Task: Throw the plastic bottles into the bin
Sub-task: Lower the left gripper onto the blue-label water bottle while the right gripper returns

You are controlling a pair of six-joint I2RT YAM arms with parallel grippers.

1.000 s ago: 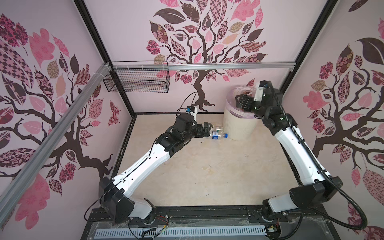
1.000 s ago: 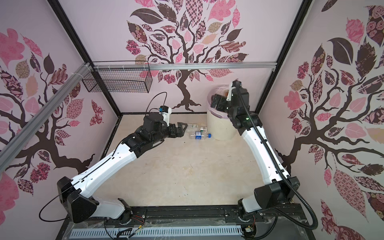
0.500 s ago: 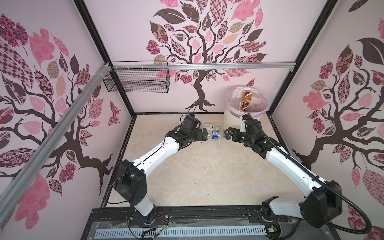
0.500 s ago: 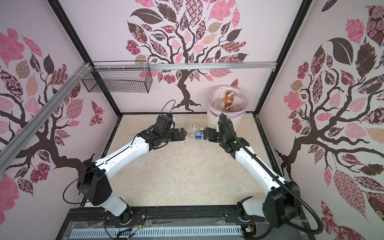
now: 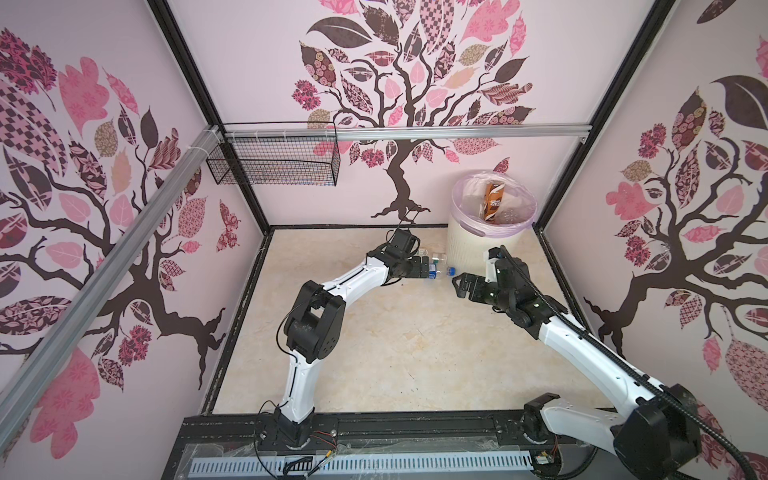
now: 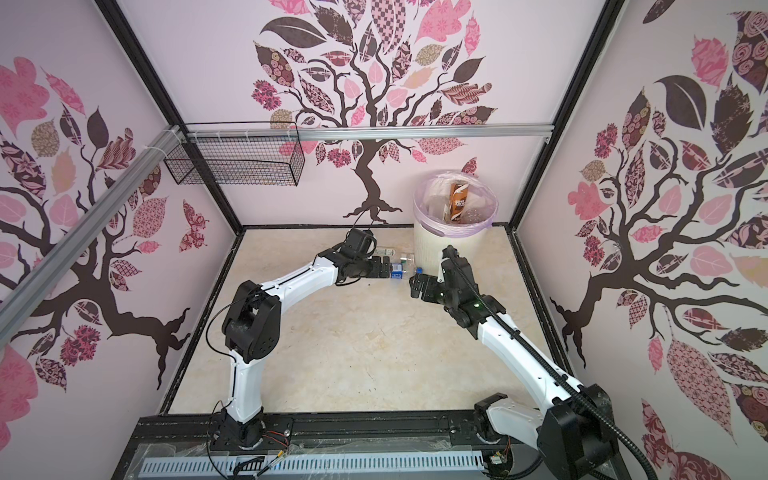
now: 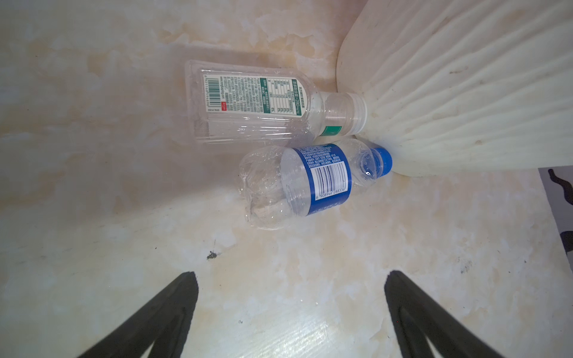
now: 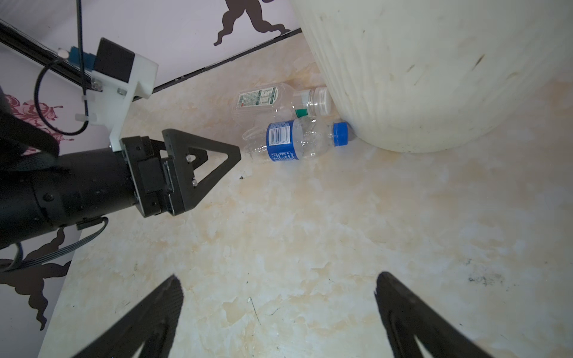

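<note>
1. Broadly, the cream marbled tabletop (image 5: 395,353) carries everything, boxed in by walls printed with trees.
2. The ribbed cream-white bin (image 5: 473,253), lined with a lilac bag, stands in the far right corner. A brown-labelled bottle (image 5: 492,201) stands on end inside it among clear plastic.
3. The left gripper (image 5: 428,267) reaches low across the table toward the bin. Its wrist view shows the jaws spread wide with nothing between them (image 7: 291,273), and the tips sit just short of the blue-labelled bottle's base.
4. The right gripper (image 5: 457,286) hangs near the bin's foot, facing the left one. Its jaws are likewise spread and empty (image 8: 279,276), near the blue cap but apart from it.
5. The clear bottle with the green-and-white label (image 7: 254,102) lies on its side, and its white cap touches the bin's wall (image 7: 449,93).
6. The blue-labelled bottle (image 7: 310,179), crumpled at the base, lies on its side touching the clear one. Its blue cap rests against the bin's base, and both top views show it between the two grippers (image 6: 401,273).
</note>
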